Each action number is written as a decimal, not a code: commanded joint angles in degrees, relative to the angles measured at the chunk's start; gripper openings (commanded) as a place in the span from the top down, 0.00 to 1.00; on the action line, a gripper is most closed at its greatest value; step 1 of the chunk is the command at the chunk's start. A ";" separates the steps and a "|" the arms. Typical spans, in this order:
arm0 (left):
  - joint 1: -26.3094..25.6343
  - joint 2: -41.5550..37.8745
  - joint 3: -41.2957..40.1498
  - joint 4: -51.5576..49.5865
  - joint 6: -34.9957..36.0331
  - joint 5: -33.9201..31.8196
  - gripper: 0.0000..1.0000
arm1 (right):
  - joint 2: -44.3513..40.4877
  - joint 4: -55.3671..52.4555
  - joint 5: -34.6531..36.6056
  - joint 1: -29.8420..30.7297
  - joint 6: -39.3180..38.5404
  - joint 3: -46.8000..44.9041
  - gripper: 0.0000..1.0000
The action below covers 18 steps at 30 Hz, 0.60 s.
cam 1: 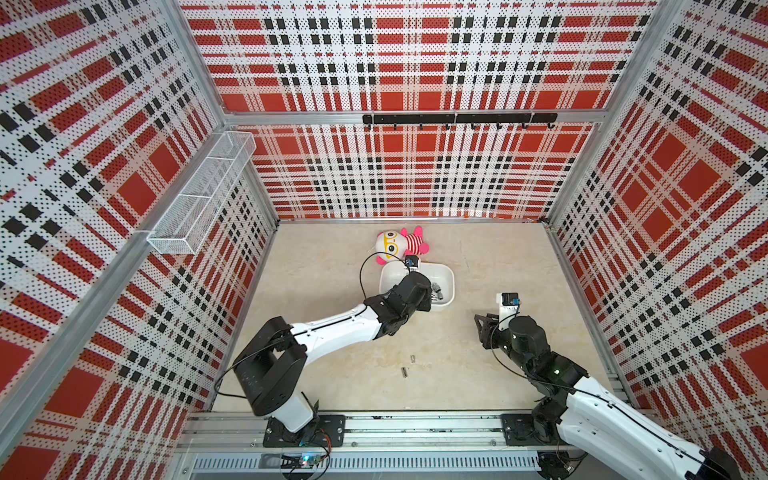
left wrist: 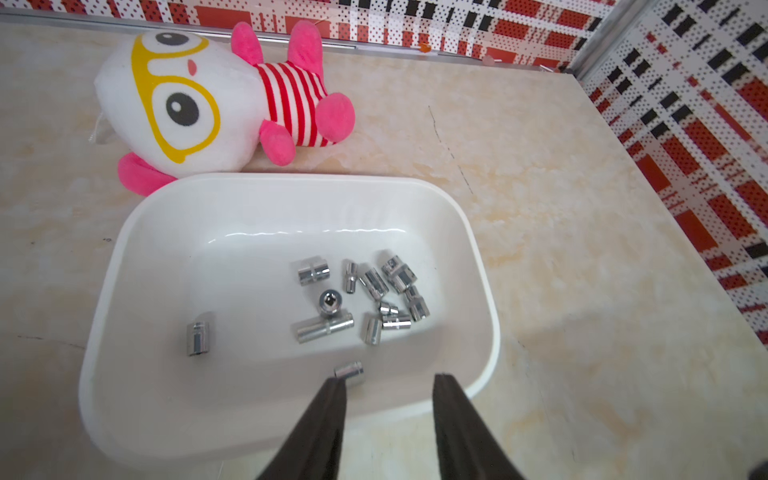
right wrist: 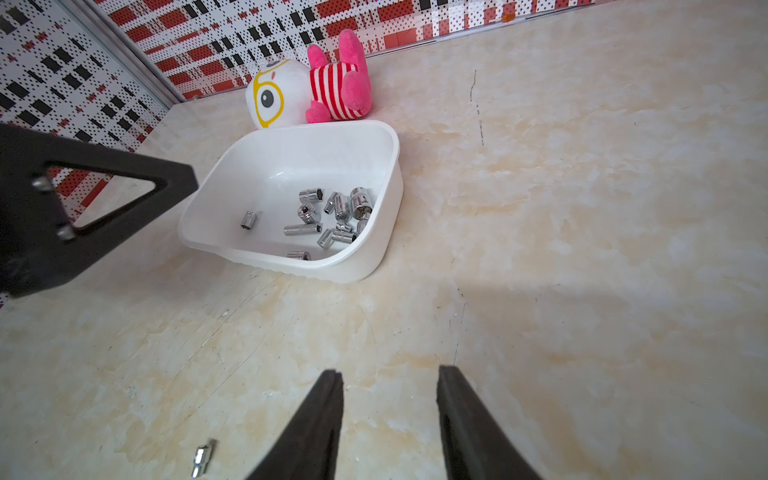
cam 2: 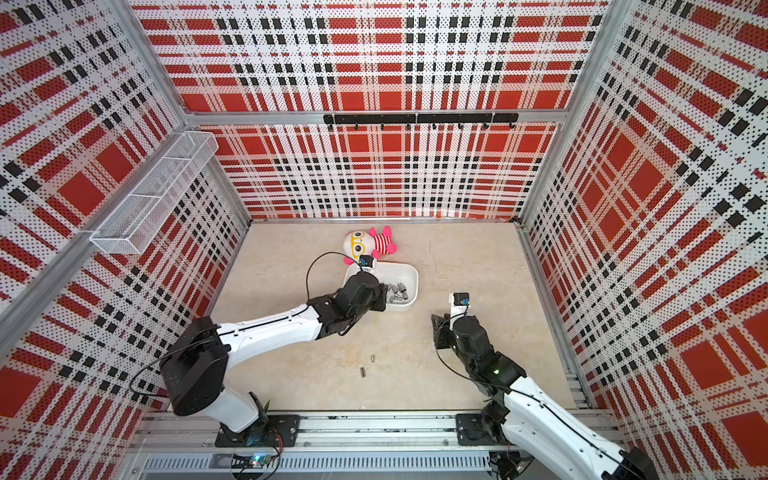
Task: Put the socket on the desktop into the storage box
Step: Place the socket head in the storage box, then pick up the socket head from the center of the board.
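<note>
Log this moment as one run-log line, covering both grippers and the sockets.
left gripper: open over white plastic storage box | right gripper: open, empty | two chrome metal sockets on beige desktop

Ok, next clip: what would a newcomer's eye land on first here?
The red plaid walls, then the pink-and-white plush doll at the far side of the desktop, just behind the white storage box. A heap of shiny sockets lies in the box, the open left gripper over its near edge, and two loose sockets lie nearer the robot.
</note>
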 commanded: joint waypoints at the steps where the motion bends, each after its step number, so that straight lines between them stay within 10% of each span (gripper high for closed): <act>1: -4.14 -6.11 -3.52 -3.36 -2.96 -3.64 0.62 | -0.04 -0.40 0.38 -0.05 -0.12 -0.73 0.56; 18: -21.71 -20.26 -21.30 -11.61 -24.08 -10.52 0.60 | -0.09 -1.03 1.69 -0.05 -0.13 -0.70 0.56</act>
